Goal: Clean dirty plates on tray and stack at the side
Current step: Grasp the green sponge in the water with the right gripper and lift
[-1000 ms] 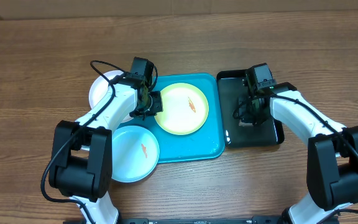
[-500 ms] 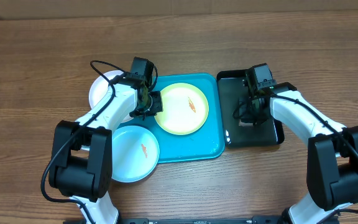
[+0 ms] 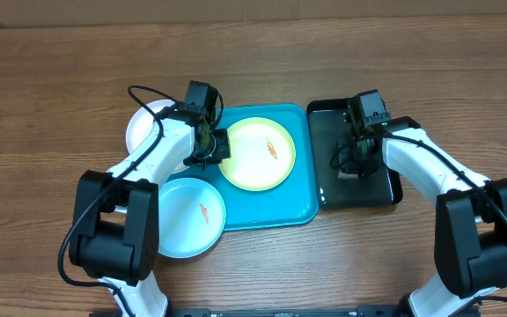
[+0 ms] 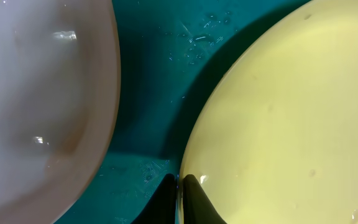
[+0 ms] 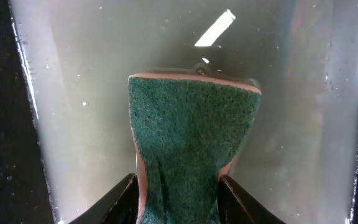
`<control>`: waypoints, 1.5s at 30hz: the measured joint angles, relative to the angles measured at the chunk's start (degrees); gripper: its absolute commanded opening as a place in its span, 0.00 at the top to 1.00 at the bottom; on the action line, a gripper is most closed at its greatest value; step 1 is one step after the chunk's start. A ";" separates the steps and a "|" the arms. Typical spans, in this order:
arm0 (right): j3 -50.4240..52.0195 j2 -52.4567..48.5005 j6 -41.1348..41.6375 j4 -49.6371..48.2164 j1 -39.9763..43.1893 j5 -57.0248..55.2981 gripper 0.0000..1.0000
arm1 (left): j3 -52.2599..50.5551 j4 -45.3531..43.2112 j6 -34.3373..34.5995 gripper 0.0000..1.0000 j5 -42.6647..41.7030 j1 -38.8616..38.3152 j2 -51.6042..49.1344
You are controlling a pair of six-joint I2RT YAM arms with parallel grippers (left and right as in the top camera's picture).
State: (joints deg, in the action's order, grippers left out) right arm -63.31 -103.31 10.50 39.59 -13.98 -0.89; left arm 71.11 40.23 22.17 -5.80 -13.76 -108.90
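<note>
The yellow-green plate [image 3: 258, 155] with an orange smear lies on the turquoise tray [image 3: 280, 204]. My left gripper [image 3: 216, 150] is shut on its left rim; the left wrist view shows the fingers [image 4: 180, 186] pinching the plate's edge [image 4: 278, 130] over the tray [image 4: 154, 81]. The white plate [image 3: 141, 128] lies left of the tray and shows at the left of the left wrist view [image 4: 36, 106]. The light blue plate [image 3: 187, 218] with a smear overlaps the tray's front-left corner. My right gripper [image 3: 352, 163] is shut on a green sponge [image 5: 191, 143] over the black tray.
A glossy black tray [image 3: 328, 132] holding murky water [image 5: 79, 124] stands right of the turquoise tray. Wooden table surface [image 3: 60, 70] surrounds everything.
</note>
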 measured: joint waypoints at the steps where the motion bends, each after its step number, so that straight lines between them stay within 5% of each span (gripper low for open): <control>1: 0.00 0.00 0.02 0.00 0.00 -0.02 0.57 | 0.00 -0.02 0.00 0.92 0.00 0.00 0.00; 16: 1.49 0.00 0.04 -2.32 0.00 0.00 0.64 | 0.00 0.00 0.00 0.91 0.00 0.00 0.00; 20: 1.84 0.00 0.09 -2.62 0.00 -0.04 0.77 | 0.00 0.00 0.00 0.91 0.00 0.00 0.00; 23: 1.84 0.00 0.46 -2.47 0.00 -0.04 0.96 | 0.00 0.00 0.00 0.91 0.00 0.02 0.00; 45: -5.38 -0.15 -0.72 6.25 0.00 3.43 0.96 | 0.00 -0.83 0.15 0.95 0.00 0.02 0.00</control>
State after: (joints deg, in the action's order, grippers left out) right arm -68.69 -103.46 9.78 45.84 -13.98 2.55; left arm 71.11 39.40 22.33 -5.80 -13.74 -108.90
